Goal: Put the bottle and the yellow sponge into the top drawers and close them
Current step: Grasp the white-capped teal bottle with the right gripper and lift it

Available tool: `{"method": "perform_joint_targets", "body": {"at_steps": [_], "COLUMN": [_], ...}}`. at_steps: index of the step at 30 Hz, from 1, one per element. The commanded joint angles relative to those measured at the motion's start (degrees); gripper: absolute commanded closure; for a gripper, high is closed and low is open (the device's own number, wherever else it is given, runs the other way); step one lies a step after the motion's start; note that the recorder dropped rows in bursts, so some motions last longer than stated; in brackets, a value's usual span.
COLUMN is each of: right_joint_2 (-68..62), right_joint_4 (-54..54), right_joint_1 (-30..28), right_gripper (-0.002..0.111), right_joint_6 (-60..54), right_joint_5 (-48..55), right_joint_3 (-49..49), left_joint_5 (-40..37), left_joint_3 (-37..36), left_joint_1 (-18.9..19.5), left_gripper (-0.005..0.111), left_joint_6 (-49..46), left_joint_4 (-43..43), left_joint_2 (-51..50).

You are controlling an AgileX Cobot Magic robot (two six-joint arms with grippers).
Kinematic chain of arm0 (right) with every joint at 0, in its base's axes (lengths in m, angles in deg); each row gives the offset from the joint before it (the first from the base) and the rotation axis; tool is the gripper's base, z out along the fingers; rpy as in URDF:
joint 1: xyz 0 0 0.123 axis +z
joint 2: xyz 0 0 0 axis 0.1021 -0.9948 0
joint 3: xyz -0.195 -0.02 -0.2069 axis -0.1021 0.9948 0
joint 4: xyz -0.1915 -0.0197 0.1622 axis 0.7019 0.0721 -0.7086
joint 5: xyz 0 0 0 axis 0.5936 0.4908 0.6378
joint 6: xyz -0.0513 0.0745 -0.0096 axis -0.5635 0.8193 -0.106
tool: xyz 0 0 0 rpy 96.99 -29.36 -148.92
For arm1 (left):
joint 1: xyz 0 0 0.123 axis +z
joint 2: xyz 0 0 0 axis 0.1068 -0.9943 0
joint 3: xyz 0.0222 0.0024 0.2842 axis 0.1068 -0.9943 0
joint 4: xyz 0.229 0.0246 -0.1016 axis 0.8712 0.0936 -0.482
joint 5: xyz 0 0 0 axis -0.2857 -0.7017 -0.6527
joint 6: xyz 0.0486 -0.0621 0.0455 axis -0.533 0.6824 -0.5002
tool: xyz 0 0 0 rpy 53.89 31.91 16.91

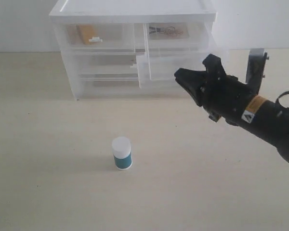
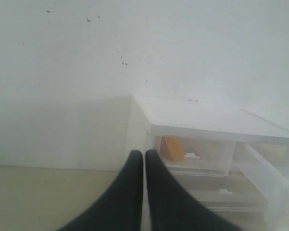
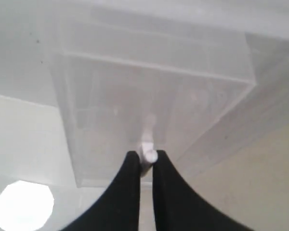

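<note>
The bottle (image 1: pixel 121 153), white cap over a teal body, stands upright on the table well in front of the cabinet. The yellow sponge (image 1: pixel 85 33) lies inside the closed top left drawer (image 1: pixel 97 36), and the left wrist view shows the sponge (image 2: pixel 171 148) there too. The top right drawer (image 1: pixel 178 67) is pulled out. My right gripper (image 1: pixel 179 75) (image 3: pixel 145 155) is shut on its white tab handle (image 3: pixel 149 155). My left gripper (image 2: pixel 144 153) is shut with nothing in it, off beside the cabinet.
The white translucent drawer cabinet (image 1: pixel 132 8) stands at the back against a white wall, with full-width drawers (image 1: pixel 106 72) under the top ones. A dark scribbled item (image 1: pixel 166 31) shows through the top right bay. A grey bracket (image 1: pixel 256 65) rises behind my right arm.
</note>
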Motion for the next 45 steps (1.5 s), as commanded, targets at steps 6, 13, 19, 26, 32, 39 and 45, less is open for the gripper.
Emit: {"method": "perform_joint_targets", "body": {"at_steps": [6, 13, 19, 26, 32, 39, 45], "right_joint_2": [3.7, 3.7, 3.6, 3.0, -2.3, 3.7, 23.4], "right_joint_4": [10.6, 30.5, 32.2, 29.6, 30.0, 41.7, 70.9], "right_joint_1": [2.8, 5.9, 16.5, 23.5, 23.5, 26.2, 33.8], "right_gripper": [0.076, 0.021, 0.021, 0.021, 0.039, 0.104, 0.104], "right_joint_6": [-8.0, -26.4, -27.8, -34.4, -36.1, -20.7, 7.6], "right_joint_5": [8.6, 13.3, 35.7, 51.8, 52.5, 48.6, 43.3], "right_joint_3": [6.8, 2.5, -6.8, -13.3, -17.1, -16.3, -14.4], "left_joint_5": [0.0, 0.2, 0.8, 0.8, 0.8, 0.7, 0.7], "left_joint_3": [-0.3, -0.3, -0.3, -0.3, -0.3, -0.3, -0.3], "left_joint_1": [0.2, 0.2, 0.2, 0.2, 0.2, 0.2, 0.2], "left_gripper": [0.103, 0.103, 0.103, 0.103, 0.103, 0.103, 0.103], "left_joint_6": [-0.2, -0.2, -0.2, -0.2, -0.3, -0.5, -0.6], "left_joint_4": [-0.2, -0.2, -0.2, -0.2, -0.2, -0.2, -0.2], "left_joint_2": [0.3, 0.3, 0.3, 0.3, 0.3, 0.3, 0.3]}}
